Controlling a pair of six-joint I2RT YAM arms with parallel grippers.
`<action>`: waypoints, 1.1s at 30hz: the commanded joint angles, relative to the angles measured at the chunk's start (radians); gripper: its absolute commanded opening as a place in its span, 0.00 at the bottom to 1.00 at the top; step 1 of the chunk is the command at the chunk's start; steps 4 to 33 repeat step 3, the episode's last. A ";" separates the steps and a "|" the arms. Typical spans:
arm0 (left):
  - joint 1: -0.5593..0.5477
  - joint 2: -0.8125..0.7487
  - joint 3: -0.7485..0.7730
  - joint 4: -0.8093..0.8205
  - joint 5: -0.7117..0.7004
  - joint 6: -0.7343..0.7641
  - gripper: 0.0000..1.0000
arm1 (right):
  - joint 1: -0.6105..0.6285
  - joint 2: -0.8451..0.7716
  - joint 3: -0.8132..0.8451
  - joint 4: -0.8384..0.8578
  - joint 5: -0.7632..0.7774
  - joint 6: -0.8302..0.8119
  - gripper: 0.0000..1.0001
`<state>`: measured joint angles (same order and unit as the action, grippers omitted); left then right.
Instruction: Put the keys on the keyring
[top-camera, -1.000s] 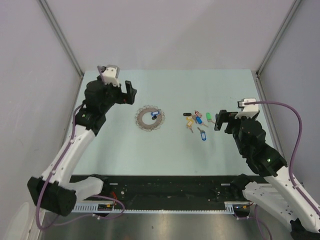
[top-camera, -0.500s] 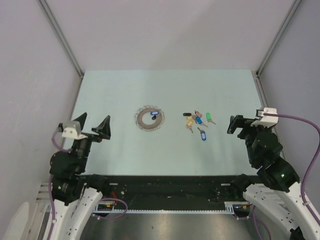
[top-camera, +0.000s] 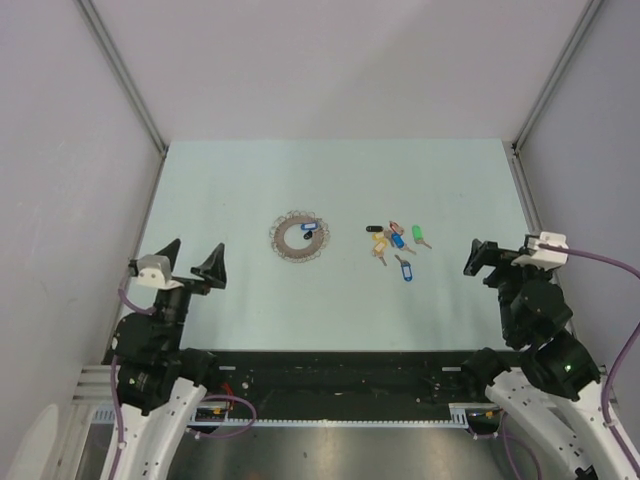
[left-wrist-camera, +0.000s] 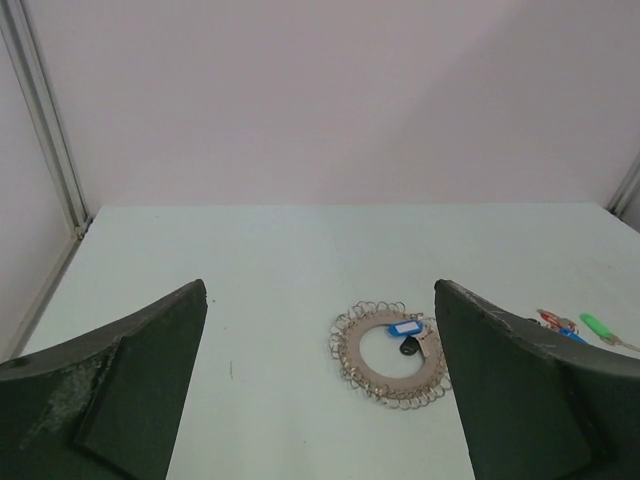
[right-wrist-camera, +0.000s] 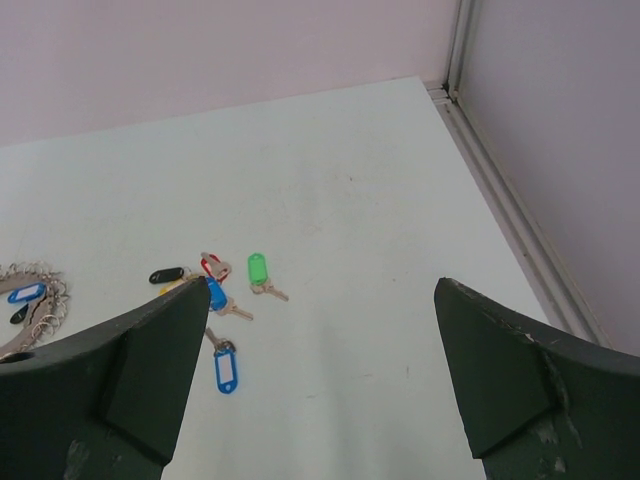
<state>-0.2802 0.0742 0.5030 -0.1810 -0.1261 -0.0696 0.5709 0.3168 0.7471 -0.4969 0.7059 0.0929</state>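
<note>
Keys (top-camera: 395, 245) lie beside keyring (top-camera: 281, 241), between gaping left claw (top-camera: 196, 250) and right claw (top-camera: 497, 255).

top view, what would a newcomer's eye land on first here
The grey keyring near the middle, with a blue tag and a black one lying on it, and to its right the loose cluster of coloured keys. At the near edge, the left gripper and right gripper stand wide open and empty.

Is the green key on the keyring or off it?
Off. The green key lies on the table, clearly apart from the keyring, to its right.
</note>
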 joint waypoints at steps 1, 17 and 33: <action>0.029 0.010 -0.006 0.037 0.016 -0.038 1.00 | -0.042 -0.005 -0.006 0.034 -0.022 -0.004 1.00; 0.036 0.012 -0.004 0.032 0.019 -0.041 1.00 | -0.060 -0.005 -0.008 0.038 -0.039 0.001 1.00; 0.036 0.012 -0.004 0.032 0.019 -0.041 1.00 | -0.060 -0.005 -0.008 0.038 -0.039 0.001 1.00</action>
